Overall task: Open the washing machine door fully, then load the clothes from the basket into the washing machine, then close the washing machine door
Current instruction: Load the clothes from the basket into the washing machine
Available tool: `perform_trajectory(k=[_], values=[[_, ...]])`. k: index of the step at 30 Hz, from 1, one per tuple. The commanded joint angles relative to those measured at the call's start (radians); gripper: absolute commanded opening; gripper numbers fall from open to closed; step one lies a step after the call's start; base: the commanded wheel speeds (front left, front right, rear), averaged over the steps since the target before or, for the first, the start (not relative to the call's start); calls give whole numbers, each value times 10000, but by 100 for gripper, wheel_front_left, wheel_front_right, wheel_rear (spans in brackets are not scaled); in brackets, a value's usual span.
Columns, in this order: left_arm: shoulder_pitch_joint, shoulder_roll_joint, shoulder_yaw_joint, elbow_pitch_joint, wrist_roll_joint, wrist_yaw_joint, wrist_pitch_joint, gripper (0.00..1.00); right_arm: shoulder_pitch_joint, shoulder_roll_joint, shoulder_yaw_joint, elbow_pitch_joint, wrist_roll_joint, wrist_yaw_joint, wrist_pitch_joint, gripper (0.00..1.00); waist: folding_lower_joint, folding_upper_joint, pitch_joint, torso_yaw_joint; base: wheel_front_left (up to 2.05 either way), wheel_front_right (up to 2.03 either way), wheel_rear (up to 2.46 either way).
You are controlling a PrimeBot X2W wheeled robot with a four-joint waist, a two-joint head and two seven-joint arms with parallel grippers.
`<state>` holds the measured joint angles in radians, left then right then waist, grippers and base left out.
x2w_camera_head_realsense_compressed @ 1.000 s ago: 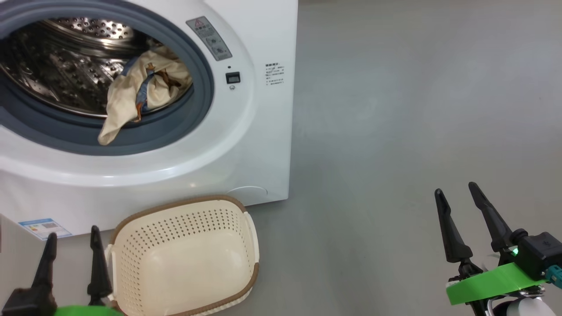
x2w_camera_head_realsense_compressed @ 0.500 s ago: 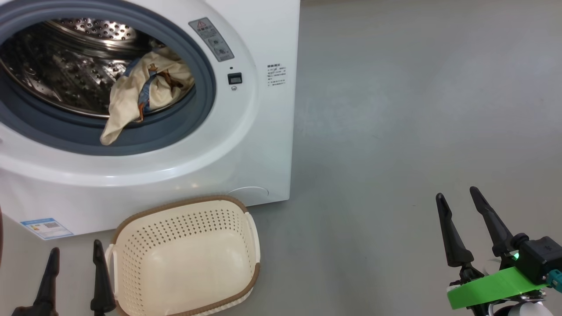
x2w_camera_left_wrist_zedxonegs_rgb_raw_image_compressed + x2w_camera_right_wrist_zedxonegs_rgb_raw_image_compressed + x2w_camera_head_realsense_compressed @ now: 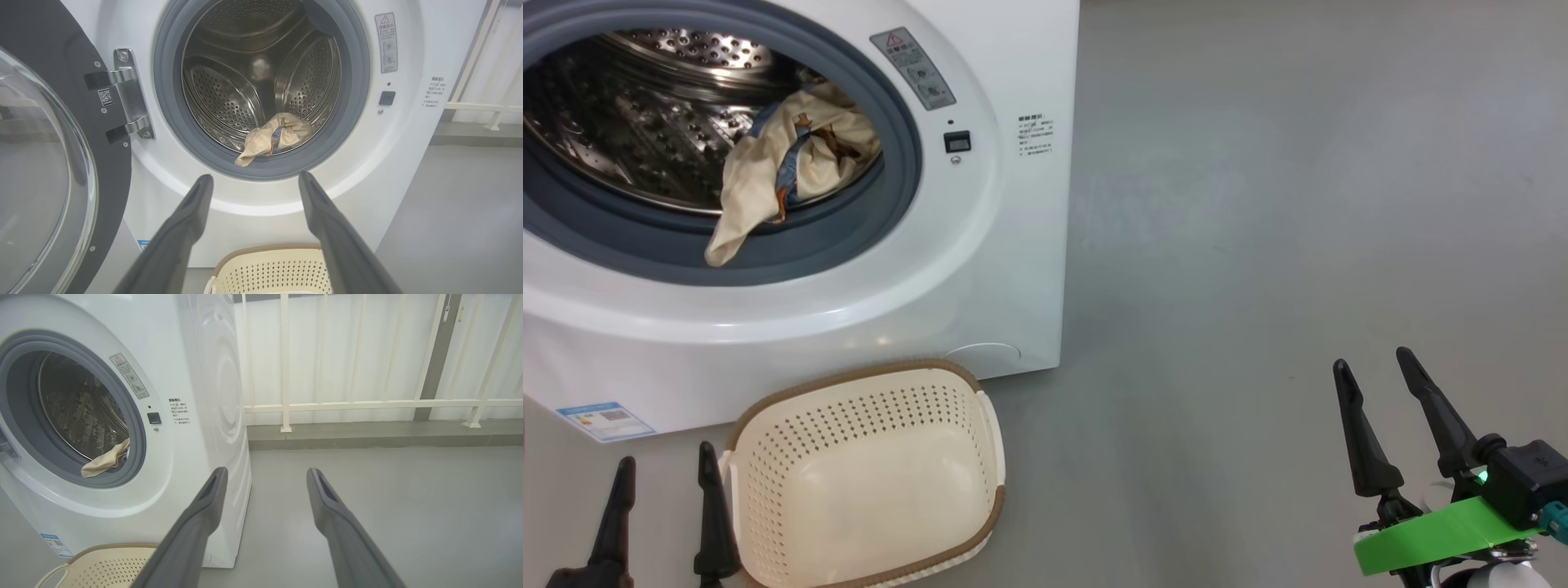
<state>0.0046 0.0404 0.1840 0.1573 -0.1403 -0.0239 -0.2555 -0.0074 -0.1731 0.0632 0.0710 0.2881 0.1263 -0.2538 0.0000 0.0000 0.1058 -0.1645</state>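
Observation:
The white washing machine point(image 3: 980, 269) stands with its mouth uncovered. Its black door point(image 3: 49, 171) with the glass bowl hangs swung out to the left on its hinge. Cream and blue clothes point(image 3: 784, 167) lie in the steel drum, one end draped over the grey rubber ring. On the floor in front sits the cream basket point(image 3: 866, 478), with nothing inside it. My left gripper point(image 3: 666, 457) is open just left of the basket, holding nothing. My right gripper point(image 3: 1372, 359) is open over bare floor far to the right.
Grey floor point(image 3: 1258, 204) stretches to the right of the machine. A white railing point(image 3: 347, 404) and a low grey kerb run along the back wall behind it. The open door takes up the space to the machine's left.
The left gripper has drawn back a little over the last second. The right gripper has sunk slightly. The clothes and basket have not moved.

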Motion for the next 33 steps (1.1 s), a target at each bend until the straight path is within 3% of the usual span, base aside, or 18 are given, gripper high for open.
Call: perform_trajectory(k=[1, 18, 33], values=[[-85, 99, 273, -340, -64, 73, -63, 100, -70, -148, 173, -262, -60, 44, -80, 100, 0, 0, 12, 7, 0, 0, 0], [-108, 99, 314, -349, -32, 28, -63, 100, -75, -50, 169, -284, -72, 44, -80, 100, 0, 0, 78, -59, 0, 0, 0], [-1850, 249, 448, 428, 425, -327, -63, 100, -759, 297, 214, -390, 53, 44, -80, 100, 0, 0, 1549, -394, 0, 0, 0]])
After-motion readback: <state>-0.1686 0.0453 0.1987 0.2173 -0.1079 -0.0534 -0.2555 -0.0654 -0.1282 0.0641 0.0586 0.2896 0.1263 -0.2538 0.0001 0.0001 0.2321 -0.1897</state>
